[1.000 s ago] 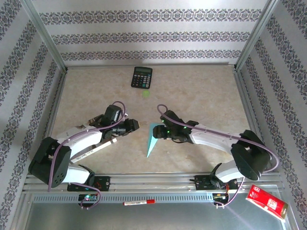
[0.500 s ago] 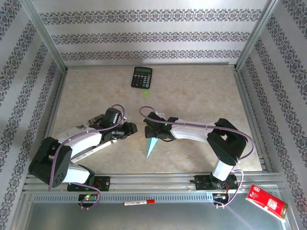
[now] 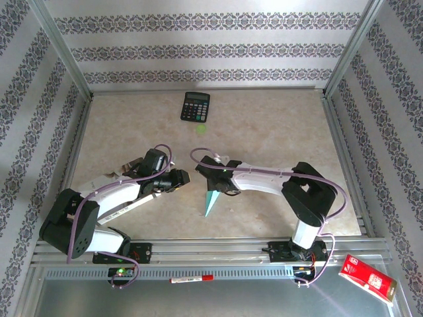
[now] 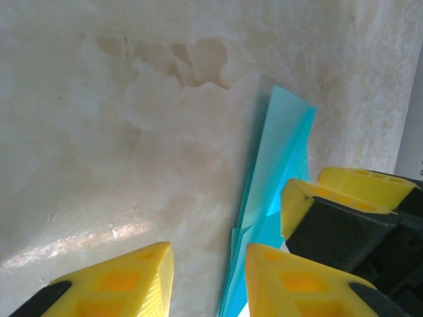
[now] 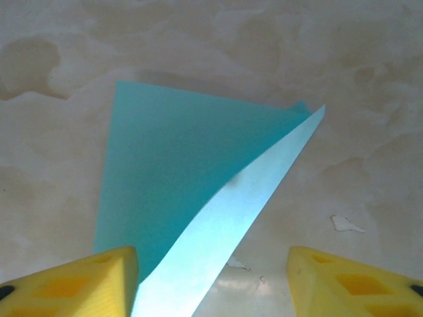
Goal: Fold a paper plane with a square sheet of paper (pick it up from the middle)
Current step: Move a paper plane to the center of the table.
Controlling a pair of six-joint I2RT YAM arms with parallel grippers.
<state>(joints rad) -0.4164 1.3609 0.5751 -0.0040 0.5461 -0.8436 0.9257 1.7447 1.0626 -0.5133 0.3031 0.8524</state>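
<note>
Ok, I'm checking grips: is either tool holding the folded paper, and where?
Neither seems to. The right tool straddles the paper plane with jaws apart; the left tool is open beside it.

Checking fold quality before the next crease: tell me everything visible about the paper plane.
The paper plane is thin light-cyan paper folded into a slim pointed dart, lying on the marbled table, tip toward the arm bases. Its wide end sits under the right claw, open fingers straddling it. One long flap stands lifted, paler than the flat layer beneath. Finger contact unclear.
</note>
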